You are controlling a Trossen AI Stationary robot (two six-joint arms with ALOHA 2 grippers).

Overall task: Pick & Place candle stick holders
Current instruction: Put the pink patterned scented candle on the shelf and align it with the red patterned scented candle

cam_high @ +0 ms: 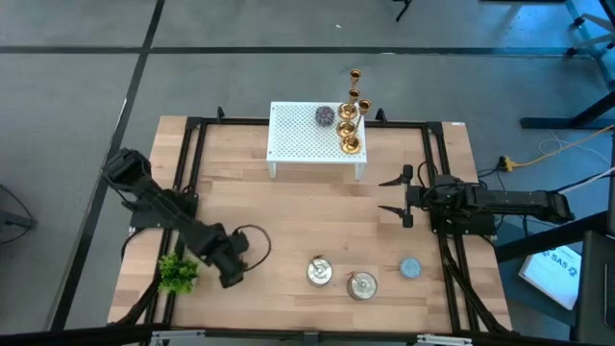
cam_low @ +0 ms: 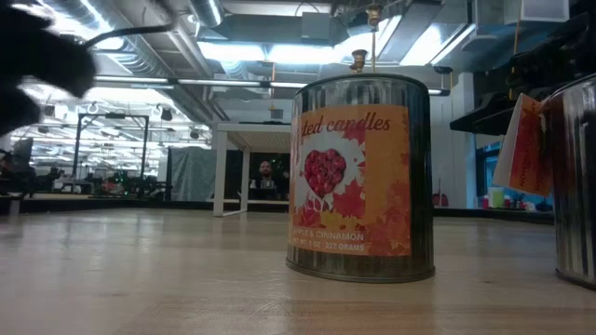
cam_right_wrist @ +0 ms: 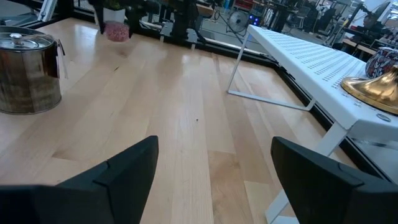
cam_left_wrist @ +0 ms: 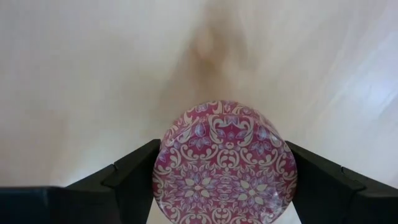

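Note:
Three gold candle stick holders (cam_high: 350, 127) stand by their round bases on the right part of a white perforated stand (cam_high: 293, 144) at the table's far middle. One gold base (cam_right_wrist: 373, 86) shows in the right wrist view. My left gripper (cam_high: 235, 258) is at the near left, shut on a flat round pink patterned candle (cam_left_wrist: 224, 165). It is far from the holders. My right gripper (cam_high: 396, 195) is open and empty. It hovers at the right of the table, near the stand's right leg. My left gripper pinches the pink candle by opposite sides of its round rim (cam_left_wrist: 163, 163) between its two fingers. The candle's patterned flat face is turned toward the wrist camera. In the right wrist view the candle (cam_right_wrist: 116, 30) appears to hang a little above the wood.
Two silver lidded tins (cam_high: 319, 271) (cam_high: 362, 284) stand near the front edge, and one fills the low view (cam_low: 358, 177). A blue round candle (cam_high: 410, 267) lies at the near right. A dark patterned candle (cam_high: 325, 115) lies on the stand. A green plant (cam_high: 178, 274) is at the near left.

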